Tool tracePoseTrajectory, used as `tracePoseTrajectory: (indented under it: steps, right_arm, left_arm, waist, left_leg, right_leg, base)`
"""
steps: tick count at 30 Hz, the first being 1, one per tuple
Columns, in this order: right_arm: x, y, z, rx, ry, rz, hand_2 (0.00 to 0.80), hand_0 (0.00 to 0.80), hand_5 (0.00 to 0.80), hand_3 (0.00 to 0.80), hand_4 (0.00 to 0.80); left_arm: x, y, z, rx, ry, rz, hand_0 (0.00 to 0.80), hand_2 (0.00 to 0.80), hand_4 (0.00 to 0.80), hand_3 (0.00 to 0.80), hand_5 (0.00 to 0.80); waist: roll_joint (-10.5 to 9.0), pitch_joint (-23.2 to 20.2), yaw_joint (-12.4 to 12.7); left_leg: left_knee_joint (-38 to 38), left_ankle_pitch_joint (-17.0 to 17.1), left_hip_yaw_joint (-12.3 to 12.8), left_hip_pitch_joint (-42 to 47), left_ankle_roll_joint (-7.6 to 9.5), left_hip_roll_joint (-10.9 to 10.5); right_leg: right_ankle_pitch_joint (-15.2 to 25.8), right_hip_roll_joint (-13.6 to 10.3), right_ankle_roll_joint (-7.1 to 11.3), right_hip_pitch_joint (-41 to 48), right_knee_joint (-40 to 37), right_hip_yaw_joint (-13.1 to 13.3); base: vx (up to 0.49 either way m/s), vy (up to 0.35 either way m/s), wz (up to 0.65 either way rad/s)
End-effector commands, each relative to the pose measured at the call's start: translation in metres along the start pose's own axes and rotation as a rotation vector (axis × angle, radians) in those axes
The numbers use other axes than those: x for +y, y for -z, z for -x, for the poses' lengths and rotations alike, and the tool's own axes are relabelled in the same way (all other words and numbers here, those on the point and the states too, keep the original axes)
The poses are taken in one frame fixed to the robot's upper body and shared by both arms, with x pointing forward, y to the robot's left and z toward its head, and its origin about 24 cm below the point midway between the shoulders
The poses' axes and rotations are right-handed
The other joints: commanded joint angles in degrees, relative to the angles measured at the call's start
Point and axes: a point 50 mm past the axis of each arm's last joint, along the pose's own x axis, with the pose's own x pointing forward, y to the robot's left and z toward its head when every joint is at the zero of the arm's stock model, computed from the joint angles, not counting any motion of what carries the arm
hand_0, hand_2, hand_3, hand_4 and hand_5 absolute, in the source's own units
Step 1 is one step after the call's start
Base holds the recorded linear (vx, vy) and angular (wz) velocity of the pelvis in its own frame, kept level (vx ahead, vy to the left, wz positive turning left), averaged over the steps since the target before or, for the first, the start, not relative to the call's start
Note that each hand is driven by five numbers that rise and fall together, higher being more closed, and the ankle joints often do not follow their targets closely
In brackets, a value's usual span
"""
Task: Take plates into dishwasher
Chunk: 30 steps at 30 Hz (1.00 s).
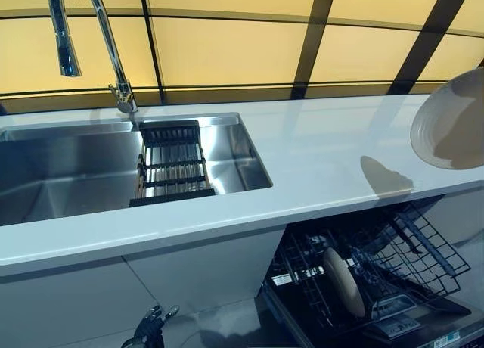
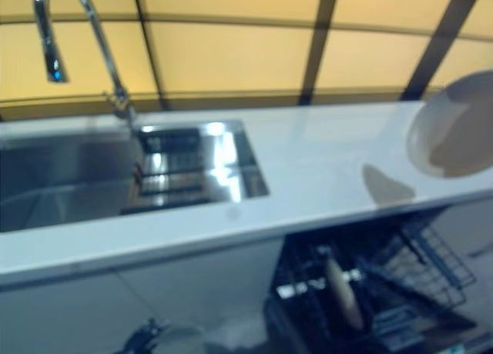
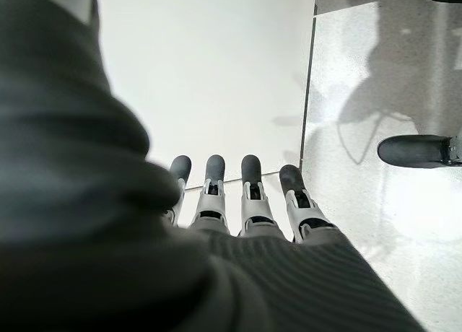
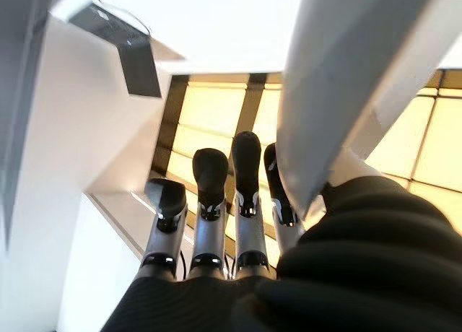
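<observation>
A pale round plate (image 1: 448, 121) hangs tilted in the air above the right end of the white counter (image 1: 318, 159). My right hand (image 4: 216, 224) is shut on it, fingers lying along one face of the plate (image 4: 361, 72), the thumb hidden. Below the counter the dishwasher's dark wire rack (image 1: 408, 250) is pulled out, and another plate (image 1: 344, 281) stands on edge in it. My left hand (image 1: 151, 329) hangs low in front of the cabinet, open and empty, its fingers (image 3: 251, 188) straight.
A steel sink (image 1: 68, 166) is set into the counter's left part, with a tall chrome faucet (image 1: 106, 45) behind it and a black drainer rack (image 1: 172, 165) across it. White cabinet fronts (image 1: 151, 280) run beneath the sink.
</observation>
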Motion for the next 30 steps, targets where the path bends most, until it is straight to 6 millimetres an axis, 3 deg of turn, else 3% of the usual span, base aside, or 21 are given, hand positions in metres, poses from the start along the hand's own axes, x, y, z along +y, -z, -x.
tracePoseTrajectory:
  steps: [1, 17, 30]
  right_arm:
    - [-0.021, 0.024, 0.009, 0.062, 0.068, -0.077, 0.800, 0.800, 0.800, 0.800, 0.800]
    - [0.045, 0.034, 0.025, 0.033, -0.068, -0.069, 0.800, 0.800, 0.800, 0.800, 0.800]
    - [0.090, 0.005, 0.034, -0.067, -0.184, -0.046, 0.800, 0.800, 0.800, 0.800, 0.800]
  left_arm:
    - [0.010, -0.036, -0.010, -0.085, -0.009, -0.085, 0.000, 0.000, 0.000, 0.000, 0.000]
    - [0.019, -0.040, -0.010, -0.102, -0.051, -0.059, 0.000, 0.000, 0.000, 0.000, 0.000]
    - [0.012, -0.046, -0.013, -0.127, -0.029, -0.043, 0.000, 0.000, 0.000, 0.000, 0.000]
  waist:
    - [-4.24, 1.2, 0.5]
    - [-3.83, 2.3, -1.4]
    - [-3.53, 3.4, -2.1]
  left_leg:
    - [0.2, -6.6, 2.2, 5.1, 1.36, -1.2]
    - [0.2, -7.0, 3.1, 5.2, 2.07, -1.5]
    - [0.2, -7.2, 3.4, 5.2, 2.39, -1.5]
  right_leg:
    - [2.9, 0.6, 3.91, -1.1, 0.1, 0.1]
    - [3.6, 0.5, 4.27, -1.7, 0.1, 1.3]
    - [3.7, 0.5, 4.24, -2.0, 0.1, 2.1]
  base:
    - [-0.008, -0.007, -0.13]
    - [0.006, 0.000, -0.06]
    - [0.000, -0.002, -0.03]
